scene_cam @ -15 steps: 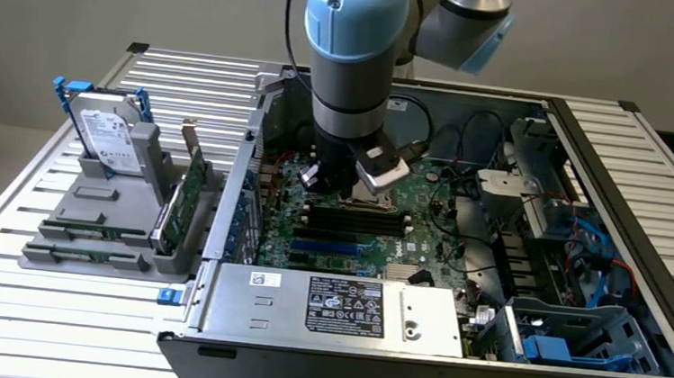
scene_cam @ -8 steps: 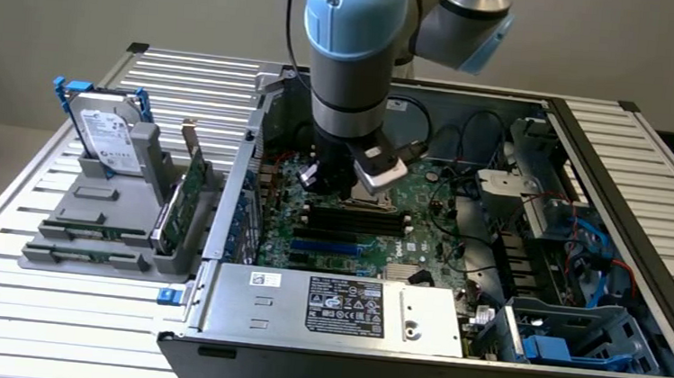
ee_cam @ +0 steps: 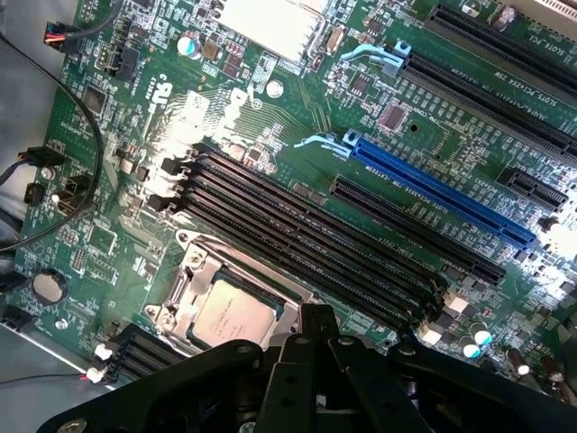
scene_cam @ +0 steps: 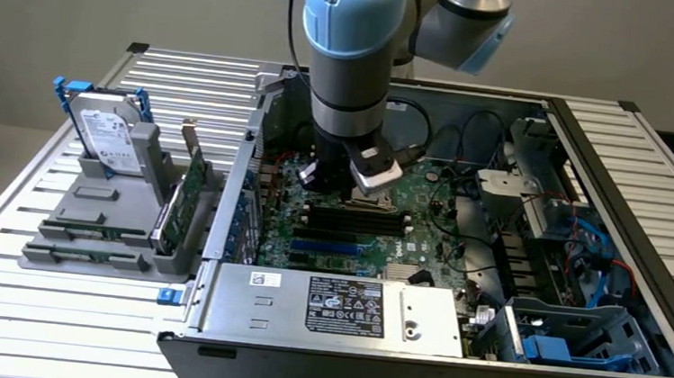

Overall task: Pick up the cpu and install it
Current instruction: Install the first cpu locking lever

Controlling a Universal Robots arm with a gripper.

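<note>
Fingers (scene_cam: 358, 191) are closed right up with nothing between them, hanging low over the green motherboard (scene_cam: 423, 236) inside the open computer case (scene_cam: 623, 230) on the slatted tabletop (scene_cam: 49, 329). In the wrist view the cpu (ee_cam: 233, 312) is sitting flat in its metal socket frame (ee_cam: 194, 263), just below the fingers (ee_cam: 311, 361) and partly tucked behind them. The long black memory slots (ee_cam: 306, 236) run right beside the socket, with a blue slot (ee_cam: 442, 194) further out. Well away from the fingers, outside the case, a hard drive (scene_cam: 110, 135) stands upright in a grey holder (scene_cam: 93, 224).
</note>
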